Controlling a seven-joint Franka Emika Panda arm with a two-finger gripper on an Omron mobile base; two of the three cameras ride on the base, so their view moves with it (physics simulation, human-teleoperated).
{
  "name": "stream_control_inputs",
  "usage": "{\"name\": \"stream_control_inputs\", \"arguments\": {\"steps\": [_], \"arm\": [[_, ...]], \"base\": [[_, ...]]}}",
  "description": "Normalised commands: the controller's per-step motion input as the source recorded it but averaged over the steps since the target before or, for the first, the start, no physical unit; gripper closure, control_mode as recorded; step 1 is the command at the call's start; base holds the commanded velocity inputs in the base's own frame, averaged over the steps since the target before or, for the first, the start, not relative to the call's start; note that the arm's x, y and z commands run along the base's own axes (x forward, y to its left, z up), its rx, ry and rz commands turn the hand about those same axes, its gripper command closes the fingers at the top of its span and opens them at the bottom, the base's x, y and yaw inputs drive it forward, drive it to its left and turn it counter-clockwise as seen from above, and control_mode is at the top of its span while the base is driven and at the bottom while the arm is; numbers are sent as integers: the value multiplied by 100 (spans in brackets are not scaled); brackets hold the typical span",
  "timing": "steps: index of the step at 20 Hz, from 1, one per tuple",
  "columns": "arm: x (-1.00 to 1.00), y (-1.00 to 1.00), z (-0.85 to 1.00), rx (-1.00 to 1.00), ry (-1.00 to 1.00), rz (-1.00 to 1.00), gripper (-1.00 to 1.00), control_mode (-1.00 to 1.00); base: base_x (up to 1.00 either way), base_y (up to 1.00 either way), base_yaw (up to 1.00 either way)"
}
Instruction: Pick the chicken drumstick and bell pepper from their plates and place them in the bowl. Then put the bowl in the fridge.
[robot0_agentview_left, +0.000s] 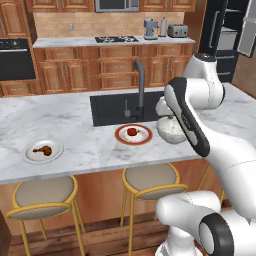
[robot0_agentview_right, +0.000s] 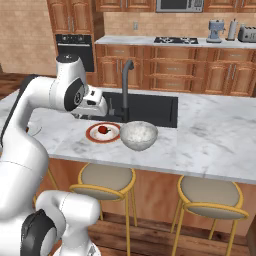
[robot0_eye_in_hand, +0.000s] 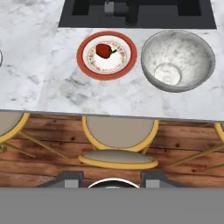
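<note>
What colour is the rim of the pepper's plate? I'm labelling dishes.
Orange-red, around a white centre; the plate under the pepper shows best in the hand view.

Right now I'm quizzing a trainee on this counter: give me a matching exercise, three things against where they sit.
Things:
1. bell pepper
2. chicken drumstick
3. bowl

Places:
A. on the plain white-grey plate
B. straight on the marble counter, empty
C. on the red-rimmed plate

Pairs: 1-C, 2-A, 3-B
</note>
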Motion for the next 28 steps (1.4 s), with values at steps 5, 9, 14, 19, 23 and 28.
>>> {"name": "stream_control_inputs", "arguments": {"steps": [5, 9, 14, 19, 23, 28], "arm": [[-8, 0, -8, 0, 0, 0, -100, -100], [-6, 10, -19, -10, -1, 0, -100, -100], [0, 23, -22, -31, -2, 15, -100, -100], [10, 21, -21, -37, 4, 32, -100, -100], [27, 20, -17, -24, 14, 45, -100, -100], [33, 14, -11, -12, 20, 47, -100, -100]], "base": [[0, 0, 0], [0, 0, 0], [0, 0, 0], [0, 0, 0], [0, 0, 0], [0, 0, 0]]}}
